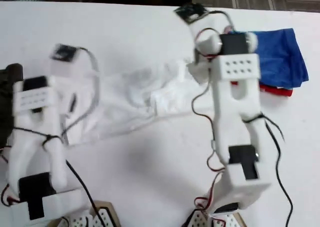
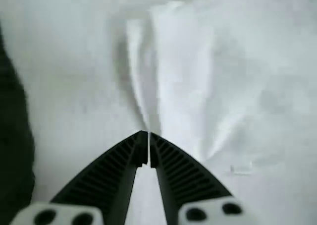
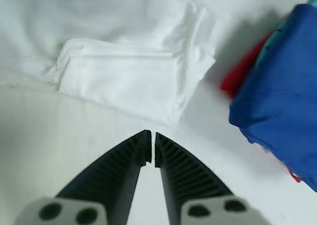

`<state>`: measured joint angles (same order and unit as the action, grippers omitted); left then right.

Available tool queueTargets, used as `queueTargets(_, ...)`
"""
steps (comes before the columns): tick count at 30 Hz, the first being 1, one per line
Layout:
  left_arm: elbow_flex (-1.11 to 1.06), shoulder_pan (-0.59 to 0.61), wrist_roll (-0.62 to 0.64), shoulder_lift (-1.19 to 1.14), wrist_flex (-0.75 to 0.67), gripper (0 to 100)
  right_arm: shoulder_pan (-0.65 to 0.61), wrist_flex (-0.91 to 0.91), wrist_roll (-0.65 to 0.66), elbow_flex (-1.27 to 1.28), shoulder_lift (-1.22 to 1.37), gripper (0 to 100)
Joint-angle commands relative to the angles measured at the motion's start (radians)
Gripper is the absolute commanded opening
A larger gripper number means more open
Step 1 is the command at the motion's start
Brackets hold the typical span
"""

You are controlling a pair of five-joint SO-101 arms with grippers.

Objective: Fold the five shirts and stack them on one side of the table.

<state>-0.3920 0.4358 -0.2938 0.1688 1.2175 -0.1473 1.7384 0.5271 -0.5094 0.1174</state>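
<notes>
Across the middle of the white table (image 1: 150,167), the crumpled white cloth shirt (image 1: 132,99) lies spread between both arms. On it, the left gripper (image 2: 148,146) is clenched on a raised crease. The right gripper (image 3: 153,148) is clenched on nothing beside the folded sleeve, near the folded blue shirt (image 1: 280,57) lying on a red one (image 1: 275,90).

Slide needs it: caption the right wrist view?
Shut end effector facing a white shirt beside a blue shirt atop a red shirt.

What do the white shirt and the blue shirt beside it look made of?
White shirt: thin, soft matte cloth, probably cotton knit; it creases sharply and lies limp. Blue shirt: similar soft matte fabric, draping in rounded folds without shine. The exact fibre cannot be told for either.
</notes>
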Motion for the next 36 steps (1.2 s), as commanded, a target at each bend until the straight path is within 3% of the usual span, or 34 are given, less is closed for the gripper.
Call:
queueTargets(1,0.047,0.078,0.095,-0.003,-0.026,17,0.058,0.03,0.043,0.025,-0.18,1.9)
queueTargets(4,0.027,0.097,0.133,-0.08,-0.028,29,0.099,0.03,0.107,0.18,-0.321,1.9)
queueTargets(16,0.259,0.078,0.192,-0.512,-0.052,28,0.269,0.012,0.319,0.81,-0.911,1.9)
queueTargets(23,0.423,-0.043,0.232,-0.726,0.103,28,0.314,-0.125,0.315,1.122,-1.082,1.9)
queueTargets(27,0.529,-0.087,0.23,-0.81,0.207,27,0.414,-0.271,0.315,1.321,-1.119,1.9)
queueTargets(29,0.576,-0.106,0.229,-0.844,0.253,22,0.483,-0.354,0.315,1.415,-1.127,1.9)
queueTargets(33,0.653,-0.135,0.232,-0.916,0.308,2,0.611,-0.516,0.321,1.59,-1.129,1.9)
queueTargets(36,0.693,-0.135,0.23,-0.948,0.35,3,0.674,-0.627,0.321,1.714,-1.129,1.9)
